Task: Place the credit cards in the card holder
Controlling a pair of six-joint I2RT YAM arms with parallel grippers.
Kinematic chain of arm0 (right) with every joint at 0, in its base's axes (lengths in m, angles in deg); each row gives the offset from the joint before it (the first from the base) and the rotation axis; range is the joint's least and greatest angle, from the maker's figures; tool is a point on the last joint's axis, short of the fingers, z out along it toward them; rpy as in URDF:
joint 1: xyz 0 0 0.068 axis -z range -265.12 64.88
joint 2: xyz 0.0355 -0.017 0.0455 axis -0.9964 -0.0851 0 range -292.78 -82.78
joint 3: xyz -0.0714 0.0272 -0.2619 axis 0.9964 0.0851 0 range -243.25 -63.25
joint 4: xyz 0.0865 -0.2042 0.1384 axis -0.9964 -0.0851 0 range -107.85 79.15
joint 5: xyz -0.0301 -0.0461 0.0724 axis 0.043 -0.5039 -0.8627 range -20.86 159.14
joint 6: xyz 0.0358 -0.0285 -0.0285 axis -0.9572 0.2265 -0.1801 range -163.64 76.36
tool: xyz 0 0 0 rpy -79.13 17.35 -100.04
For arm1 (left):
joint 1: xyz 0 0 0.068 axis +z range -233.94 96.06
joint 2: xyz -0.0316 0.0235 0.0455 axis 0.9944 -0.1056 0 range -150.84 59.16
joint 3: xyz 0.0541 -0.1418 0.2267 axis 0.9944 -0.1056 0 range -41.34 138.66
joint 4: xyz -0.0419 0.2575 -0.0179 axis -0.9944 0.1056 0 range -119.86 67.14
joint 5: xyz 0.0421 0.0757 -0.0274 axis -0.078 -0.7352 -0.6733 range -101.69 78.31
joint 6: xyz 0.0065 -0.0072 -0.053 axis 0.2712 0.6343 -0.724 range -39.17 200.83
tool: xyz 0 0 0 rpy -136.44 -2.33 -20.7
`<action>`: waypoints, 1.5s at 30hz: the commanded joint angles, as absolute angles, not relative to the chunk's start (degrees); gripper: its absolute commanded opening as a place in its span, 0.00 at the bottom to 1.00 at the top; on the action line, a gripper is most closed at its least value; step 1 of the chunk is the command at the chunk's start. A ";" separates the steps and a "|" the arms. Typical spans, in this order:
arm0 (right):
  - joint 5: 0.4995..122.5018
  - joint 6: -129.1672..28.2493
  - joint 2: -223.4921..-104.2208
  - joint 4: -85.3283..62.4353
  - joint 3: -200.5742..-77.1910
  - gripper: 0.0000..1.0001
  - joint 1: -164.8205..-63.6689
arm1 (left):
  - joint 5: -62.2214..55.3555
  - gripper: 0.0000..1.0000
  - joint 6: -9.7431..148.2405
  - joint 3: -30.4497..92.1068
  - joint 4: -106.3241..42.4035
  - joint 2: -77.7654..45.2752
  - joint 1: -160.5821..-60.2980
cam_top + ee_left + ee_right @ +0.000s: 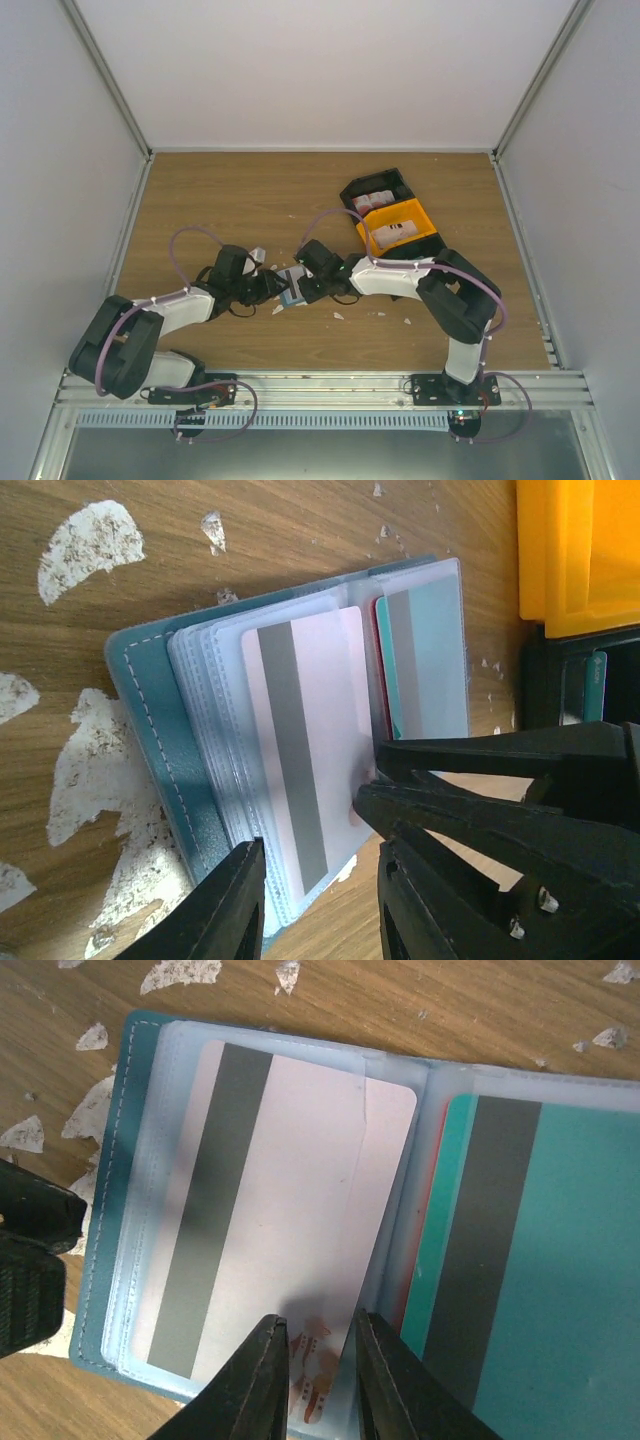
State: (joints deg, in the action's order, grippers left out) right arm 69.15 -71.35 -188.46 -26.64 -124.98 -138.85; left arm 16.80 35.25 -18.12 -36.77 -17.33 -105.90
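The card holder point(292, 285) lies open on the table, a teal cover point(150, 710) with clear sleeves. A white credit card point(300, 1180) with a grey stripe and red print lies flat, mostly inside the left sleeve point(320, 710). A teal card point(560, 1260) sits in the right sleeve. My right gripper point(320, 1325) points down on the white card's inner edge, jaws a narrow gap apart, its fingers point(450, 810) touching the card. My left gripper point(320, 855) is part shut, straddling the holder's corner, its fingers point(30, 1220) at the cover's edge. The two grippers meet at the holder point(272, 286) point(312, 280).
An orange bin point(420, 215) and a black bin point(400, 180) at the back right hold white-and-pink packages point(398, 232). The orange bin point(580, 550) stands close to the holder. White worn patches and scraps point(90, 540) dot the wood.
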 commanded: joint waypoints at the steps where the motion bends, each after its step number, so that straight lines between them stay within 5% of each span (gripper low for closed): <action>1: 72.02 -71.49 -190.15 -28.31 -126.66 0.20 -139.35 | 18.23 0.35 36.05 -18.20 -40.66 -17.99 -105.27; 28: 69.34 -77.21 -189.69 -28.17 -123.04 0.04 -134.35 | 21.38 0.36 36.05 -17.11 -43.10 -21.76 -104.92; 45: 67.65 -75.94 -190.78 -27.58 -123.03 0.04 -134.25 | 23.36 0.36 35.40 -16.98 -46.28 -22.61 -104.90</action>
State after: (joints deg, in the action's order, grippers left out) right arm 67.56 -76.46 -189.51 -25.46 -124.66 -134.59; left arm 22.22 35.25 -17.88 -42.39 -22.03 -105.39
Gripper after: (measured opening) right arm 0.036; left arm 0.360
